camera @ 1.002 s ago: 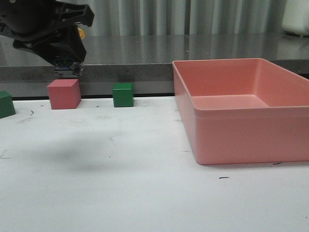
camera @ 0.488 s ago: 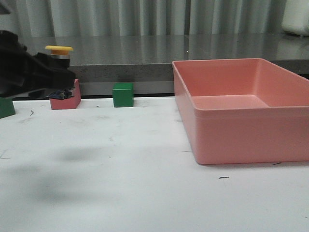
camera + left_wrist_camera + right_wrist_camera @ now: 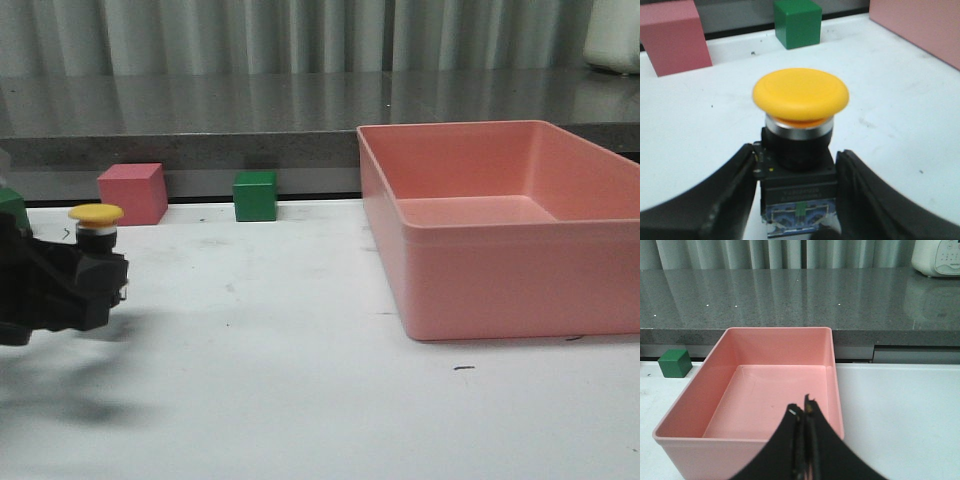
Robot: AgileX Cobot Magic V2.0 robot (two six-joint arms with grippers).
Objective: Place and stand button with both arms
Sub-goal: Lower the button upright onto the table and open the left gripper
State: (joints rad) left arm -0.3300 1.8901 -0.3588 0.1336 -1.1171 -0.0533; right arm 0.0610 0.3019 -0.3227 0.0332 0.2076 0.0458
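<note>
Left gripper [image 3: 85,285] has descended from above the pink cube [image 3: 132,193] to table level, clamped on the button [image 3: 799,131], upright, cap at 12 o'clock. Release is likely next. Right gripper [image 3: 803,412]: fingers together, empty, in front of the bin [image 3: 705,400].

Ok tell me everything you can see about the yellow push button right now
The button has a wide, smooth yellow mushroom cap over a silvery metal ring, a black neck, and a blocky black base with bluish clear parts at the bottom. It looks like plastic with a metal collar. It stands upright, cap up, clamped at its base between the two fingers of the left hand, low over the white table at the left side. Whether its base touches the table cannot be told.
</note>
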